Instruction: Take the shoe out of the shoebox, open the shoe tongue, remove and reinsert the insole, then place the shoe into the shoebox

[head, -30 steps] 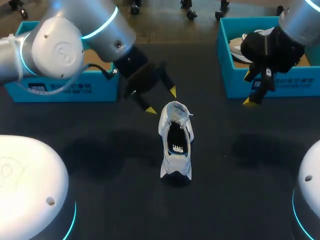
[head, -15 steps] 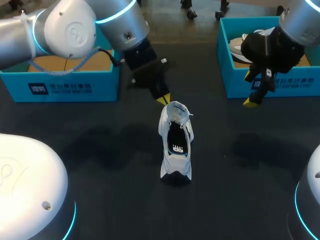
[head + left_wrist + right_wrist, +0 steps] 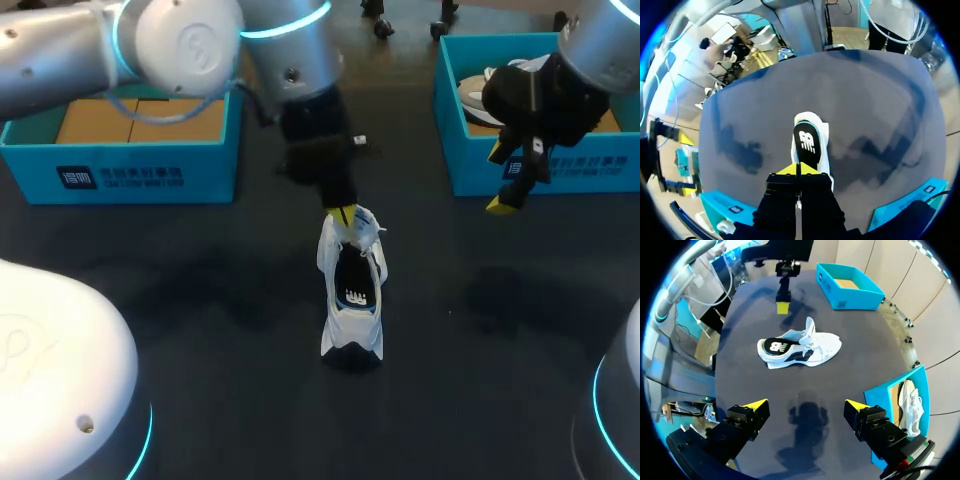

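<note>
Left arm (image 3: 180,40): enters from the left and reaches past the middle. Silver links, two joint rings lit blue, black wrist section angled steeply downward.

Left gripper (image 3: 345,214): points down. In the left wrist view both yellow tips are pressed flat together, with only a thin seam between them.

Right arm (image 3: 600,35): enters from the right, on its own side and well apart from the left gripper, black wrist tilted down.

Right gripper (image 3: 805,405): fingers spread wide, the two yellow tips level with each other and held above the table.
</note>
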`<control>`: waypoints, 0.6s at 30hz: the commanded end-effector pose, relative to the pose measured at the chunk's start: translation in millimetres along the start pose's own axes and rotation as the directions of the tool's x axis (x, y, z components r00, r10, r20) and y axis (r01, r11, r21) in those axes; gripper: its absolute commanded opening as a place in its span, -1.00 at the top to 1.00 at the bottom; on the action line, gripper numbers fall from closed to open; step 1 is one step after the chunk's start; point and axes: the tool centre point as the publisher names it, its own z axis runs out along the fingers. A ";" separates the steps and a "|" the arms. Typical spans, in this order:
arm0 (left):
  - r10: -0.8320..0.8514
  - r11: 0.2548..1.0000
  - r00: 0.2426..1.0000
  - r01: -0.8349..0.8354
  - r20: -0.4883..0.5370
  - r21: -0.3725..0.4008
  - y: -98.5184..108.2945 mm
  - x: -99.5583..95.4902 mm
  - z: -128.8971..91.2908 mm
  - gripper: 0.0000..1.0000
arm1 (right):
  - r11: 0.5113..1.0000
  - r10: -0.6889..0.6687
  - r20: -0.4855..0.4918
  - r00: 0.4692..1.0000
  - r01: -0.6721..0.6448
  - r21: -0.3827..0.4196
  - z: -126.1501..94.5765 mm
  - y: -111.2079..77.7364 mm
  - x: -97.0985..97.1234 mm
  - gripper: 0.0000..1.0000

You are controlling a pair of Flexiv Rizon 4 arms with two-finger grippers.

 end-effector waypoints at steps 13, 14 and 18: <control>0.049 0.998 0.987 -0.054 -0.154 -0.028 -1.7 -11.3 78.5 1.00 | 1.000 0.000 0.000 1.000 0.000 0.001 0.6 0.0 -0.2 -1.00; 0.053 0.997 0.986 -0.061 -0.160 -0.046 -1.5 -10.5 83.6 1.00 | 1.000 0.000 0.000 1.000 0.000 0.001 0.6 0.0 -0.2 -1.00; 0.075 0.996 0.983 -0.083 -0.170 -0.043 -3.3 -5.7 93.6 1.00 | 1.000 0.000 0.000 1.000 0.000 0.001 0.6 0.0 -0.2 -1.00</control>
